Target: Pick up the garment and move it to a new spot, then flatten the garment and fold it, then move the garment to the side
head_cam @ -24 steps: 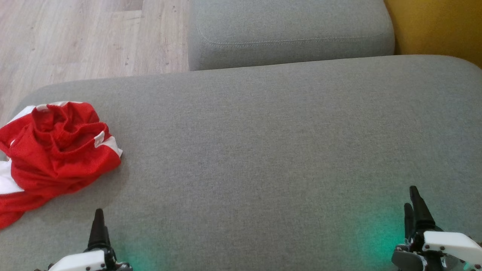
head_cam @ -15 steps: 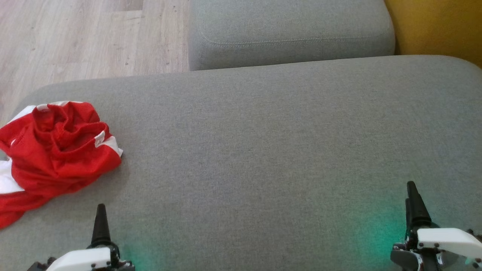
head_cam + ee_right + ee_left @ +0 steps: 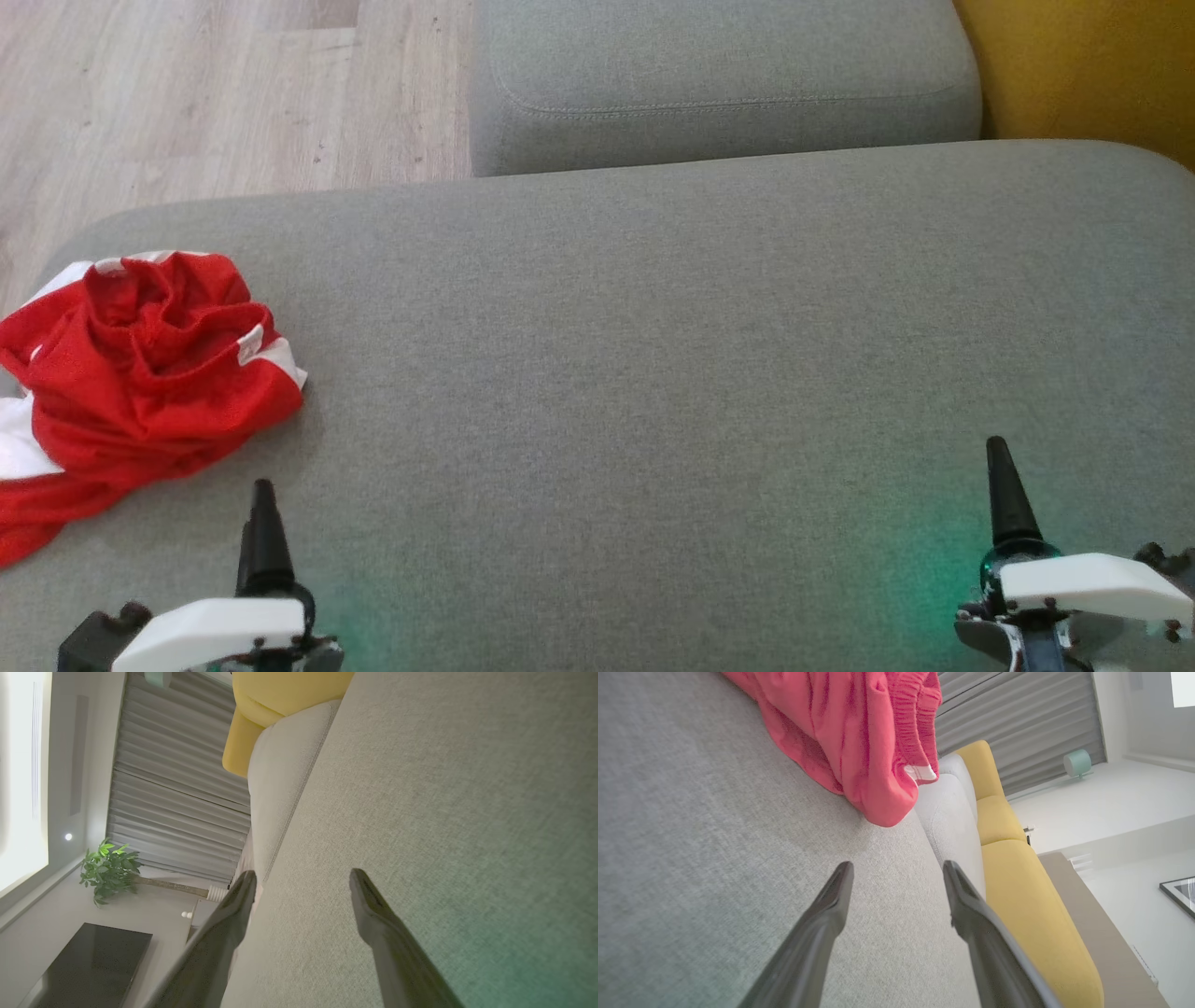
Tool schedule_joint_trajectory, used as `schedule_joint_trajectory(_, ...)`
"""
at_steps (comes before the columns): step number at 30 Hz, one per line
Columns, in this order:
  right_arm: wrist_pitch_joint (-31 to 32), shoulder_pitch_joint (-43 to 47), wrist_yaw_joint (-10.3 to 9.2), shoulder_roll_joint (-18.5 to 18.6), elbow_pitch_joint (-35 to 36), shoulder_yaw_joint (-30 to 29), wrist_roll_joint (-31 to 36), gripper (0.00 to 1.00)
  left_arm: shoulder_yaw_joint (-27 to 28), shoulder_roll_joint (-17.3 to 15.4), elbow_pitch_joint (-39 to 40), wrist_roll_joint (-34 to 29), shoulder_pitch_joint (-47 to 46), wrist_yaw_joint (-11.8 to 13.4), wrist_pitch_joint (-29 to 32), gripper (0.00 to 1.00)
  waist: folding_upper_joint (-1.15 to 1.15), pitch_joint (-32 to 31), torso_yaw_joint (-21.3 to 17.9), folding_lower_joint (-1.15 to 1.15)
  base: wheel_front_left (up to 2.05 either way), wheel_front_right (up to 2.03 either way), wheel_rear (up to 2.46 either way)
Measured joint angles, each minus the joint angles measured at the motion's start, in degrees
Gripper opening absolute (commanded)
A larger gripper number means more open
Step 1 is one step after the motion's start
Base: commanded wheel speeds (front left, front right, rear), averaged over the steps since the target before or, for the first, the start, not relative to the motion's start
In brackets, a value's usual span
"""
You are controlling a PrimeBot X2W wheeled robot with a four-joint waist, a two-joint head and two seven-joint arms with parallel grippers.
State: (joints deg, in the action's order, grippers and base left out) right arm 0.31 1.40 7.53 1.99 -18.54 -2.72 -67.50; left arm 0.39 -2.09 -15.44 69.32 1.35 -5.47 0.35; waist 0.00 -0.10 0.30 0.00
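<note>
Head view places the crumpled red-and-white garment [image 3: 140,373] at the left edge of the frame. It is bunched on the grey sofa seat [image 3: 653,373], its lower part trailing out of the picture on the left, close to the seat's rounded edge and the wooden floor [image 3: 187,93] beyond. Left wrist view shows the left end effector [image 3: 896,870] with its two dark fingers spread wide and nothing between them, low over the seat fabric, the garment near but apart, higher in the frame. Right wrist view shows the right end effector [image 3: 303,877] equally spread and empty over bare seat; in the head view it sits at the lower right, well apart from the garment. Nothing of the task looks done yet, so the pick-up is the step in hand, and several things could spoil it. A pinch on just the top ruffle would likely lift one layer and let the rest unfurl and drag, perhaps off the nearby edge onto the floor. Fingers driven too low could nip the seat's own cover along with the cloth. The thin, mesh-like weave may snag on a fingertip at release. With the right arm so distant, a one-armed lift would leave the bundle hanging twisted, making flattening harder.
</note>
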Motion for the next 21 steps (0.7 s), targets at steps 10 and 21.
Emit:
schedule_joint_trajectory(10,-1.6,0.0,0.0,0.0,0.5,1.1,7.2,1.0,-1.9,0.0,1.3,-8.2,0.0,1.0,-1.7,1.0,0.0,-0.4,0.0,0.0,0.0,0.0,0.0)
schedule_joint_trajectory(21,-3.4,0.0,0.0,0.0,1.5,3.1,15.3,1.0,-3.2,0.0,2.7,-16.3,0.0,2.0,-3.5,1.0,0.0,-0.6,0.1,0.0,0.0,0.0,0.0)
